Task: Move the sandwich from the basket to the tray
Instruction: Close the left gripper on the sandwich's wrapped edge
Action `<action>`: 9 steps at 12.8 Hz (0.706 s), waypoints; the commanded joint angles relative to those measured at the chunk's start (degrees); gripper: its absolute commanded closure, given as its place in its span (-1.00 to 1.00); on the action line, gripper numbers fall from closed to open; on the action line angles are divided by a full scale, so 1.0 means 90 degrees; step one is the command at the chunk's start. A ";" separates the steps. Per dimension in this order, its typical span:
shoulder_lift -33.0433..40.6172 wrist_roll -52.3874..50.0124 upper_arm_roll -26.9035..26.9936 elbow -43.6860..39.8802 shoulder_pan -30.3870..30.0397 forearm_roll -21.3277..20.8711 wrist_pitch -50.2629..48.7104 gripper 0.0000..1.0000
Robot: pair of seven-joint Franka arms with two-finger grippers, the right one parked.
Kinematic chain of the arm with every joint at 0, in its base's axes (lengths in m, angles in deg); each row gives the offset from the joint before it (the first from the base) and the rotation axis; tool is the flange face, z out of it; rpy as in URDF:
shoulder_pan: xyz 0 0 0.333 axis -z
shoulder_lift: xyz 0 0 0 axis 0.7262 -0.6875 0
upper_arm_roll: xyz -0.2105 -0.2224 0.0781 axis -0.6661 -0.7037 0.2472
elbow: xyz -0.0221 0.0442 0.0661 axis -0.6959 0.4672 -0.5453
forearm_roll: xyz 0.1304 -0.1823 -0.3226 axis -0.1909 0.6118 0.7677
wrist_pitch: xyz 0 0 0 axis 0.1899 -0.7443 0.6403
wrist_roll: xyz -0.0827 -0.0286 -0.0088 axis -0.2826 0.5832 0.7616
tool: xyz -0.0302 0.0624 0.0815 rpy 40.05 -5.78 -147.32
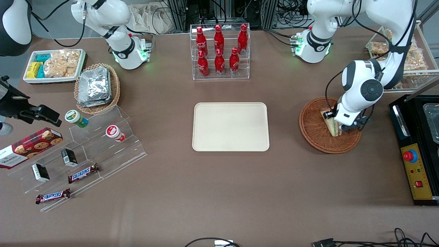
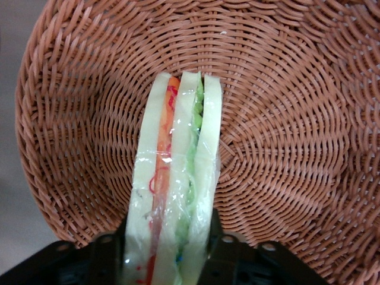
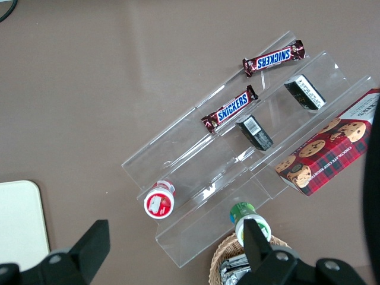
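Note:
The sandwich (image 1: 330,124), a plastic-wrapped wedge of white bread with red and green filling, stands on edge in the round brown wicker basket (image 1: 313,133) toward the working arm's end of the table. My left gripper (image 1: 337,125) is down in the basket, shut on the sandwich. In the left wrist view the two black fingers (image 2: 107,255) press the bread faces of the sandwich (image 2: 178,178), with the basket's weave (image 2: 285,136) all round it. The cream tray (image 1: 230,127) lies flat at the table's middle, with nothing on it.
A clear rack of red bottles (image 1: 219,51) stands farther from the front camera than the tray. A black machine with a red button (image 1: 411,156) sits beside the basket at the table's end. A lighter basket of foil packs (image 1: 97,87) and a snack stand (image 1: 85,151) lie toward the parked arm's end.

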 commanded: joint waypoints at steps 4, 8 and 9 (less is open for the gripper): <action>0.0862 -0.0022 0.0028 -0.0069 0.0005 -0.0117 -0.0805 1.00; 0.1646 0.1058 0.0028 -0.1207 0.0045 -0.0078 -0.2804 1.00; 0.1647 0.1429 0.0028 -0.1889 0.0044 -0.0029 -0.3583 1.00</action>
